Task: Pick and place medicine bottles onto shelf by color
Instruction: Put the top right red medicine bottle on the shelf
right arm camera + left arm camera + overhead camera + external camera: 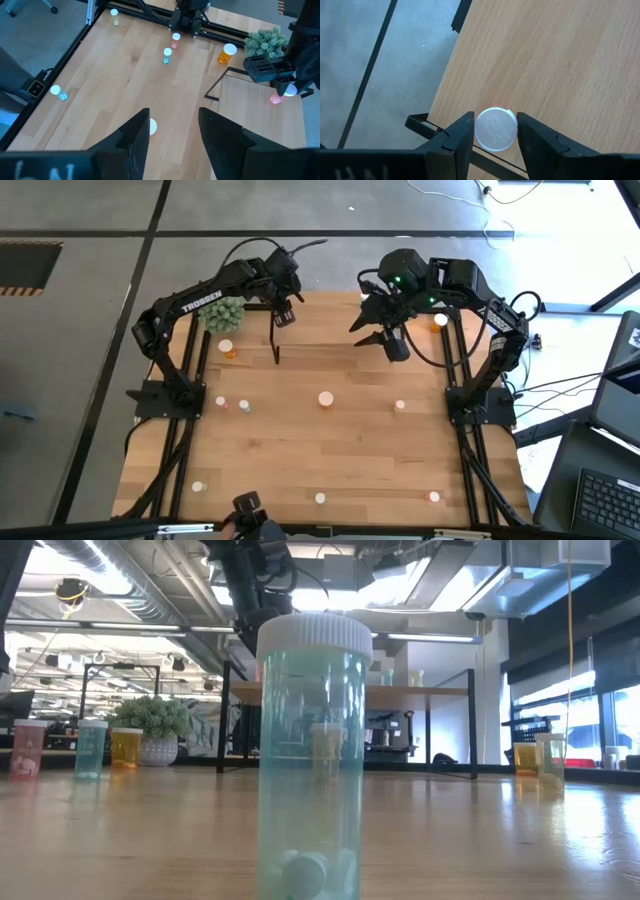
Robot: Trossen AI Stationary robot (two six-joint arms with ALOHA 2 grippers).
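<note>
Over the shelf (560, 65), left gripper (495, 137) clamps a white-capped pink bottle (495, 130); right gripper (170, 132) hangs wide.

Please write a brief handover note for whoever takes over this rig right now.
Left pincer: shut on a pink bottle, white cap up, held over the shelf near its left end; not yet released.
Right pincer: open and empty, hovering above the table near the shelf's right end.
Shelf: in the low view a few bottles seem to stand on it; their colors are unclear.
Left to sort: a large orange bottle beside the potted plant, another orange one at the far right, a white-capped bottle mid-table, and small ones spread over the front half. A blue-green bottle stands right at the low camera.
</note>
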